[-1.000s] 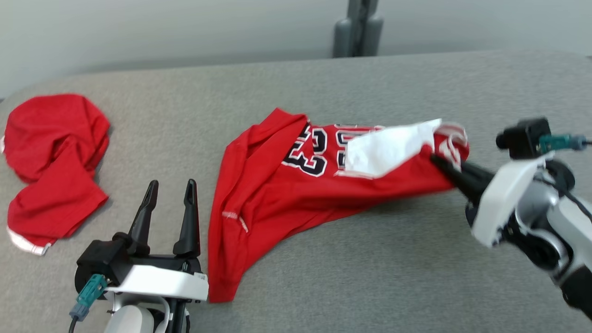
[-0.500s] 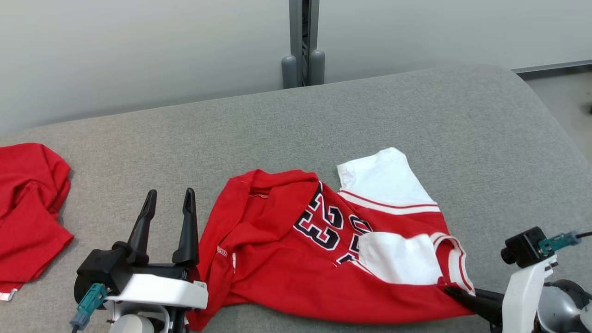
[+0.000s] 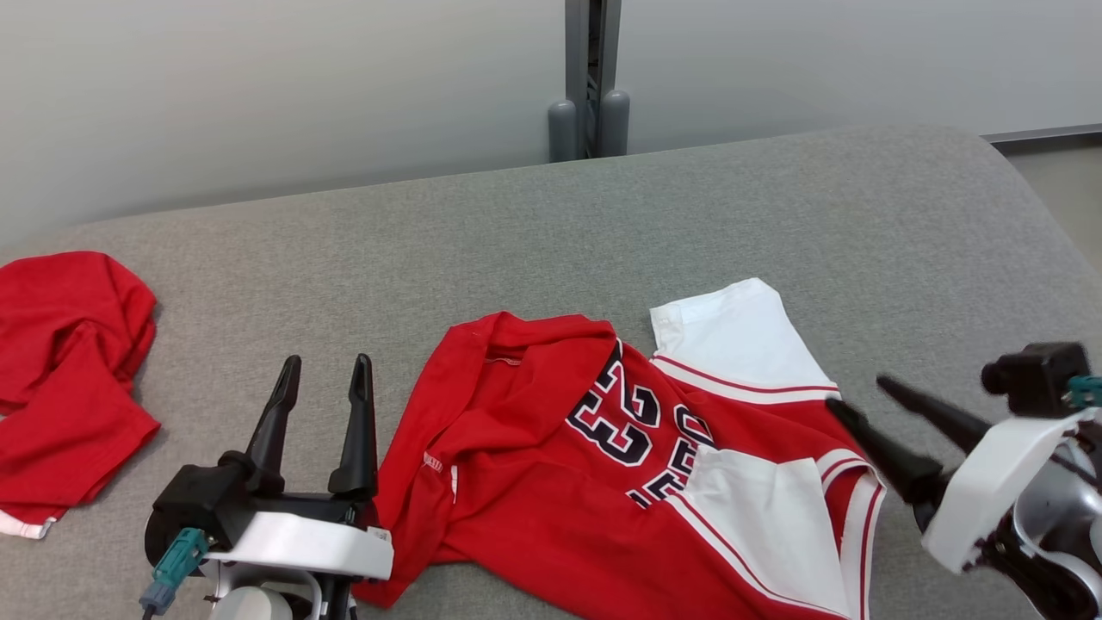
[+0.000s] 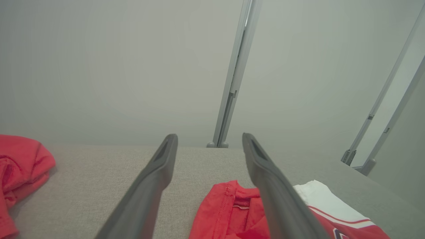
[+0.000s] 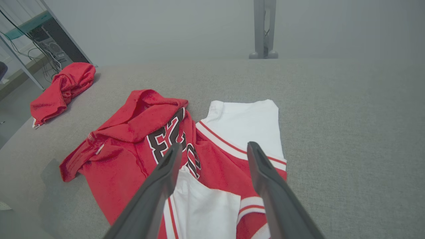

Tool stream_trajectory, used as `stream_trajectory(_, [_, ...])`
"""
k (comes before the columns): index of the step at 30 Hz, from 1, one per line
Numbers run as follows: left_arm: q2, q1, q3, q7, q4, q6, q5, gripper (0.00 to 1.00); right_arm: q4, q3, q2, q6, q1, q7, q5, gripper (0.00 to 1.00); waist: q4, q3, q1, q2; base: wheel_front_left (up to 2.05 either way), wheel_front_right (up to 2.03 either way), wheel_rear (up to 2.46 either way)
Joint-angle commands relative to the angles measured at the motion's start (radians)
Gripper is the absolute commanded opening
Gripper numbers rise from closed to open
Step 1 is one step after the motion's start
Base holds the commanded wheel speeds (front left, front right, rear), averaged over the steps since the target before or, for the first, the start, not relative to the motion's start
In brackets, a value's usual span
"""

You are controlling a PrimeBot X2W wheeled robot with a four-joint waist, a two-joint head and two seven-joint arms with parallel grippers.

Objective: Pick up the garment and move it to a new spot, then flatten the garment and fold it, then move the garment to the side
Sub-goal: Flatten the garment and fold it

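The garment, a red jersey with the number 23 and white sleeves, lies crumpled on the grey worktop, in its near middle part; the lower hem runs out of the head view at the bottom. One white sleeve is spread toward the back, and a second white panel lies near the right side.

Half a second ago the right gripper was clamped on the hem at the garment's right corner. Now its two fingers stand wide apart and hold nothing, with the tips at the garment's right border. The cloth lies released. The left gripper is also wide apart and empty, as before, just beside the garment's left edge.

Behind the garment the worktop is bare up to its far edge, where a grey post stands. To the right it is bare up to the rounded corner. Another red cloth lies well apart at the left.
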Motion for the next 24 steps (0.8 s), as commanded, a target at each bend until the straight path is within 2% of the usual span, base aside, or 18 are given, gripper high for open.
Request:
stream_trajectory(1, [0.004,-0.002,-0.005,-0.004,-0.002,-0.002,0.003,1.0,-0.004,-0.036,0.037,0.0,-0.019,-0.067,-0.047,1.0,0.008,0.0,0.0,0.0,0.0,0.0,0.0])
stream_trajectory(6, [0.004,-0.002,-0.026,-0.004,-0.009,0.001,-0.008,1.0,0.055,-0.1,0.126,0.0,-0.042,-0.259,-0.182,1.0,0.03,-0.004,0.0,0.0,0.0,0.0,0.0])
stream_trajectory(7, [0.004,-0.002,-0.026,-0.004,-0.009,0.001,-0.008,1.0,0.055,-0.1,0.126,0.0,-0.042,-0.259,-0.182,1.0,0.03,-0.004,0.0,0.0,0.0,0.0,0.0])
stream_trajectory(14, [0.004,0.023,-0.052,-0.004,-0.012,0.003,-0.004,1.0,0.22,-0.171,0.264,0.0,-0.026,-0.486,-0.362,1.0,0.062,-0.007,0.0,0.0,0.0,0.0,0.0])
stream_trajectory(18, [0.004,0.036,-0.062,-0.004,-0.012,0.005,-0.003,1.0,0.301,-0.169,0.318,0.0,-0.033,-0.523,-0.427,1.0,0.07,0.006,0.0,0.0,0.0,0.0,0.0])
stream_trajectory(24, [0.004,0.015,-0.077,-0.004,-0.011,-0.003,0.0,1.0,0.389,-0.203,0.334,0.0,-0.095,-0.517,-0.458,1.0,0.092,0.04,0.0,0.0,0.0,0.0,0.0])
